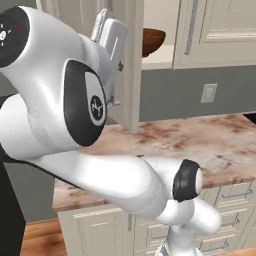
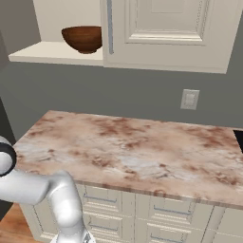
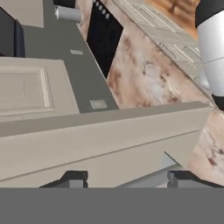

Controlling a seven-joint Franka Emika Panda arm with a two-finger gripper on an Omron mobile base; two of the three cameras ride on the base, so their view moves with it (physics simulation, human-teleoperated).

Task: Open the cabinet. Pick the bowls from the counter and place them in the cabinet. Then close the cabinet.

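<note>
The gripper [image 3: 124, 178] is at the grey bar handle [image 3: 146, 178] of the open cabinet door [image 3: 100, 144] — jaws parted along it, grip not yet sure — the handle running crosswise between the fingertips, while the wooden bowl [image 2: 83, 38] sits on the shelf [image 2: 52, 53] above the counter [image 2: 133, 152].

base views: behind arm, share counter [image 2: 133, 152] | hand view: close on cabinet door [image 3: 100, 144]
</note>
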